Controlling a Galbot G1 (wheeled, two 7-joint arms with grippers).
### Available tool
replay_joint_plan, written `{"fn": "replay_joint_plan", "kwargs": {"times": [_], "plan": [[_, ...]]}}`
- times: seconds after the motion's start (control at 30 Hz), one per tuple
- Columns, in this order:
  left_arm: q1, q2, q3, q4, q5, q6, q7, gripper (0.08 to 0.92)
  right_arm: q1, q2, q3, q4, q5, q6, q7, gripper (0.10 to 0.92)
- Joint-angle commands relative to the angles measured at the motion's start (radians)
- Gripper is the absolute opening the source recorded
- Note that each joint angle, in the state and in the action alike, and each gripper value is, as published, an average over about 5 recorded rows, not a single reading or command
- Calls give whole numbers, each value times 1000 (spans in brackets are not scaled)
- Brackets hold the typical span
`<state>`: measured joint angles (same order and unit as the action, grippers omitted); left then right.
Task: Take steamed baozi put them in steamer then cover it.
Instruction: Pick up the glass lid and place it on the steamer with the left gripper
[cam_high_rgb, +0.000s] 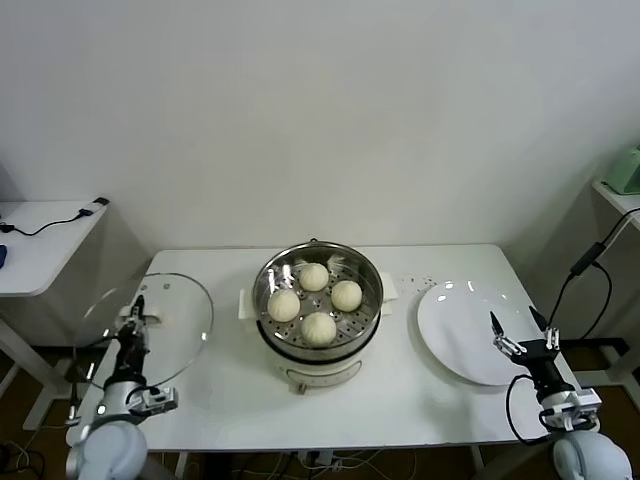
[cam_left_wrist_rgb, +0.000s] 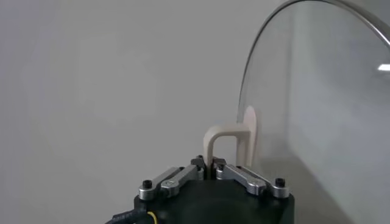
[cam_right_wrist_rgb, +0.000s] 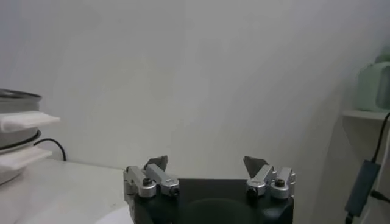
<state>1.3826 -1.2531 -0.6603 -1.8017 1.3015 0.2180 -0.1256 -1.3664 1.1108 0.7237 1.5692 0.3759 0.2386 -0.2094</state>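
Steel and shiny, the steamer (cam_high_rgb: 318, 312) sits mid-table with all 4 steamed baozi (cam_high_rgb: 316, 303) already on its perforated tray, so what remains is the covering. The cover (cam_high_rgb: 150, 330) is held about level over the table's left side, well apart from the steamer, its underside facing down; judging by this, the coming move is a carry to the robot's right, bringing the lid over the rim. To the steamer's right, a white plate (cam_high_rgb: 468, 335) lies bare.

The left gripper (cam_left_wrist_rgb: 208, 164) is the nearer arm and is clamped tight on the cover's white handle (cam_left_wrist_rgb: 226, 141). The right gripper (cam_right_wrist_rgb: 206, 163) hangs by the plate's outer edge, fingers spread wide, holding nothing.
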Motion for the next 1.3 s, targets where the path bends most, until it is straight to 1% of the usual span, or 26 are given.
{"fn": "replay_joint_plan", "kwargs": {"times": [0.03,0.17,0.3,0.37,0.43,0.53,0.67,0.77,0.97,1.07,1.17,1.3], "plan": [[59,206,62,-316,-83,260,54,147,23,-4,-9,-21,-5,3,-1,823],[-4,308,184,-360,-132,380,104,147,44,-10,-26,-40,-15,7,-2,823],[-104,379,343,-393,-136,486,173,147,65,-12,-43,-53,-27,7,-2,823],[-162,395,434,-392,-117,520,203,147,76,-12,-51,-59,-32,7,-1,823],[-221,395,516,-382,-90,548,242,147,86,-12,-59,-68,-37,7,-2,823],[-320,345,613,-348,-26,566,322,147,94,-12,-64,-79,-40,8,-3,823],[-439,226,704,-281,77,567,430,147,95,-10,-58,-90,-41,11,-5,823],[-491,131,764,-220,138,567,469,147,91,-10,-48,-99,-42,16,-7,823],[-541,-82,842,-95,246,567,484,147,75,-11,-24,-114,-41,29,-13,823],[-547,-161,864,-44,279,567,479,147,65,-9,-12,-120,-41,37,-18,823],[-548,-217,875,-4,304,567,473,147,58,-9,-2,-125,-41,44,-21,823],[-545,-255,878,36,318,567,471,147,51,-11,10,-131,-40,51,-24,823]]}}
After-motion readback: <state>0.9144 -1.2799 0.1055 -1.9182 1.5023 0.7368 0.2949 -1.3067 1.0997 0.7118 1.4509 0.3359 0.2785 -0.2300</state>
